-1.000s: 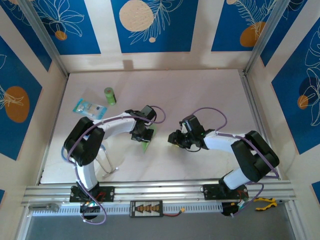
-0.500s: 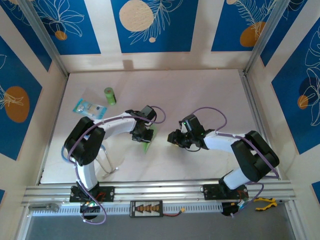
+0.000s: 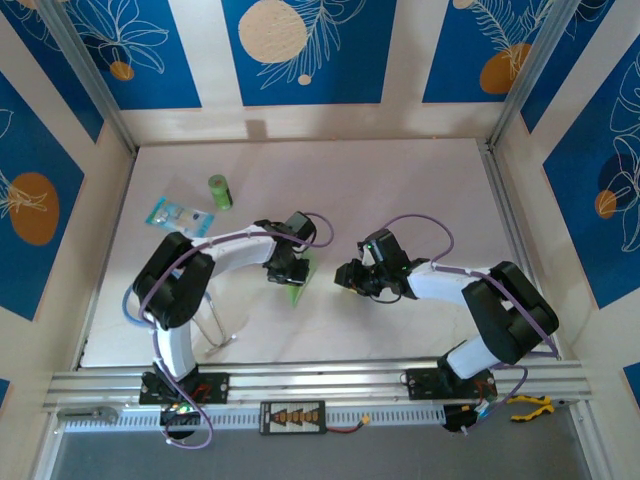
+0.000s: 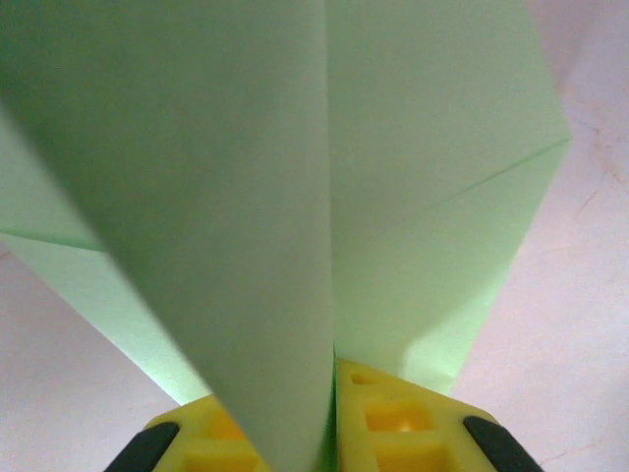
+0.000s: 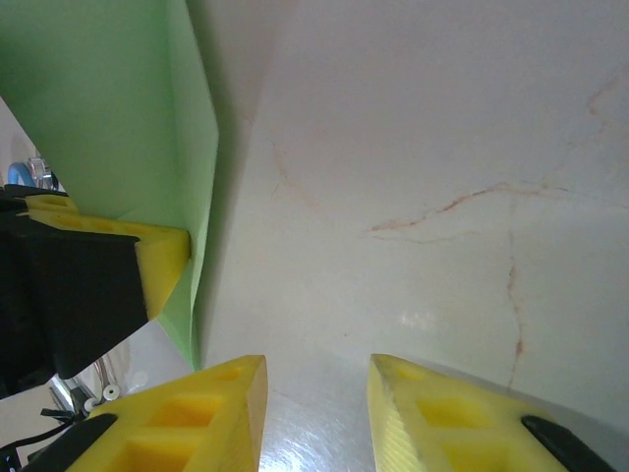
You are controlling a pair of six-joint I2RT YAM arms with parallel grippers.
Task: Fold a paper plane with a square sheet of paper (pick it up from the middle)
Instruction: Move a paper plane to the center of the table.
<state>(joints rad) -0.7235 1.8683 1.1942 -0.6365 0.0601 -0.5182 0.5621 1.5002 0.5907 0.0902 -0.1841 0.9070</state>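
Seemed mid-fold: paper plane [image 4: 423, 177] pinched in left gripper [image 4: 332, 388], right gripper [image 5: 316, 388] agape and empty beside it; likely needed wing creases next.

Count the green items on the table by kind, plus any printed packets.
Folded pale-green paper: 1
Small green cylinder: 1
Clear blue-printed packet: 1
Total: 3
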